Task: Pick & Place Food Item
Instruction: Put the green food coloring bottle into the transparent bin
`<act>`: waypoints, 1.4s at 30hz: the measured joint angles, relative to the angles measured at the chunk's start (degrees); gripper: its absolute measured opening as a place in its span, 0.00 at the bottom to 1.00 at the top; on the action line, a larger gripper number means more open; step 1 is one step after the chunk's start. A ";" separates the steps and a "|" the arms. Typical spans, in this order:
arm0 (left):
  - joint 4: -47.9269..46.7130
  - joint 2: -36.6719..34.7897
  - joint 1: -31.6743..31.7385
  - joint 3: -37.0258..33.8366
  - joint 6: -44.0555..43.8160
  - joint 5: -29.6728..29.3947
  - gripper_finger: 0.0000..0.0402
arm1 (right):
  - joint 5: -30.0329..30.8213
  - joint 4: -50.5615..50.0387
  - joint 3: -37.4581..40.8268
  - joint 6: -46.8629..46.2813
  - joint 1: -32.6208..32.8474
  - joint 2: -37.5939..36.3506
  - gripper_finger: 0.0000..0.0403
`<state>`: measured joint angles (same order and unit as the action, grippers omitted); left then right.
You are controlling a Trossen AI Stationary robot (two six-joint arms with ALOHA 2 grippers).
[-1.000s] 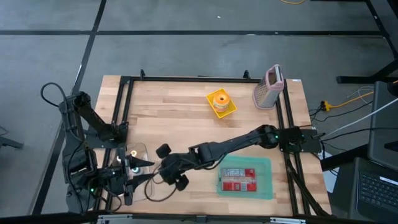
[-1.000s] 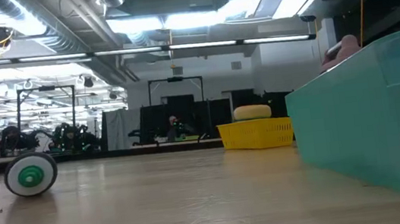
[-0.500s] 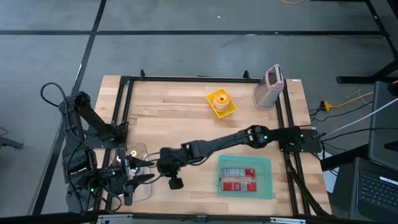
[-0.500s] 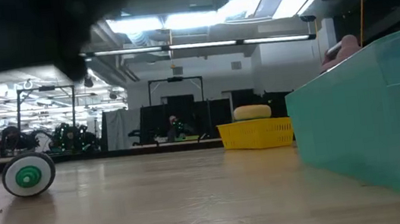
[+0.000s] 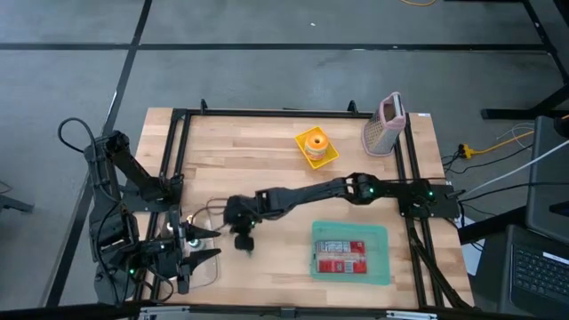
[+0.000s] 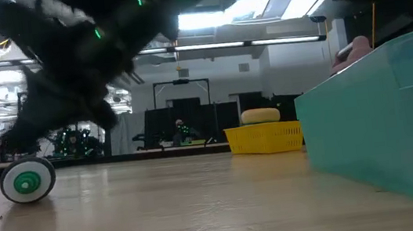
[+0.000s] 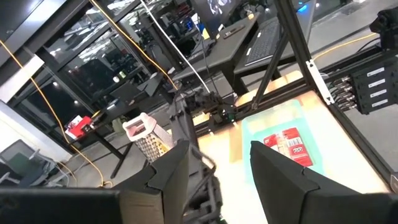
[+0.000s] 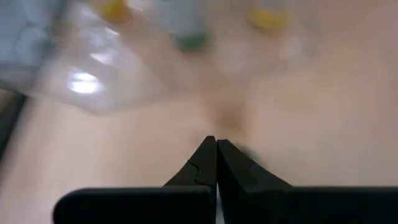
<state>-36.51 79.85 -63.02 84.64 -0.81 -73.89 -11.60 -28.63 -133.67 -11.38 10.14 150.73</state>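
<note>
Overhead, the desk point(image 5: 258, 169) carries a teal bin point(image 5: 378, 271), then a yellow basket point(image 5: 325, 157) near its far edge holding the round orange food item point(image 5: 315, 142). The right gripper point(image 8: 216, 143), fingers pressed together and empty, hangs well apart from it toward the left edge.

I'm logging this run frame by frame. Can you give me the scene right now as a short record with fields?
table: wooden top
right gripper: shut, empty, reaching across toward the table's left side
left gripper: open, waiting at the table's left edge
teal tray: near front right, holds a red packet
yellow basket: at the back, round food item in it
grater: back right corner
clear container: front left
</note>
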 joint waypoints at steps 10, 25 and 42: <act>-0.10 0.00 0.01 0.00 -0.96 0.33 0.41 | -0.16 -10.53 -0.26 1.30 -1.62 -0.38 0.00; -0.22 0.02 -0.05 -0.04 -1.62 3.34 0.41 | 14.55 -26.81 0.46 6.42 -3.38 -2.89 0.00; -6.21 0.02 -0.26 -0.04 -7.13 3.41 0.41 | 38.89 -54.27 0.20 -4.58 1.21 -22.14 0.23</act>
<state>-42.73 79.88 -63.29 84.60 -7.94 -70.48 27.29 -82.90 -133.47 -15.96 11.35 128.59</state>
